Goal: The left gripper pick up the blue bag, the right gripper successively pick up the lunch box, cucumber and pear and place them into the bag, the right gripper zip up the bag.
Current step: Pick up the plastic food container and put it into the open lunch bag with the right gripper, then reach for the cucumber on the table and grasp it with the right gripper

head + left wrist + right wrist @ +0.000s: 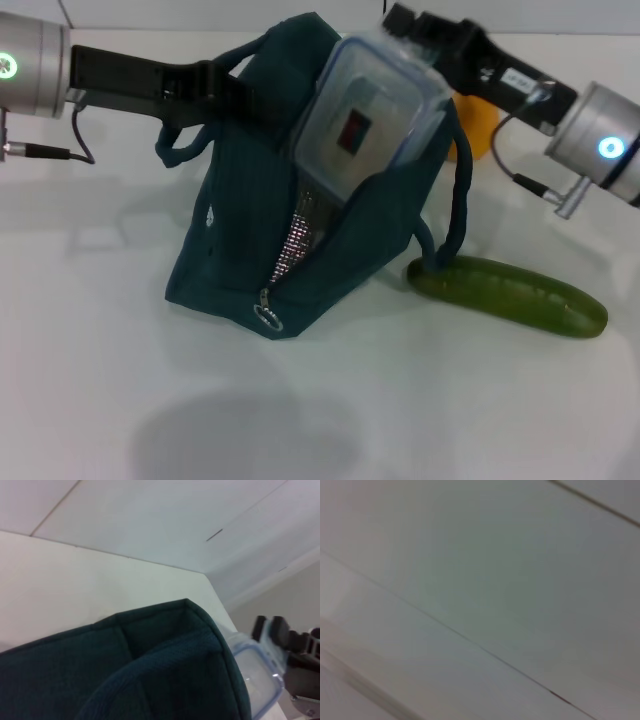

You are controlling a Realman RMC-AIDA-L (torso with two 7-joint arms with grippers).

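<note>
The left gripper (225, 90) grasps the bag (250, 230) by its top edge. The right gripper (425, 45) grips the lunch box (370, 115), half inside the opening. Push it down the slant until the lid clears the zipper (290, 250), then let go. Cucumber (510, 293) and pear (478, 125) wait on the tabletop (400, 400).

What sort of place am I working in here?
Probably a bare lab test bench, not a kitchen: plain white table, blank white walls, only a blue bag, lunch box, cucumber and pear.

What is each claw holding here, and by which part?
Left claw grips the blue bag at its top edge; right claw holds the lunch box by its upper end.
</note>
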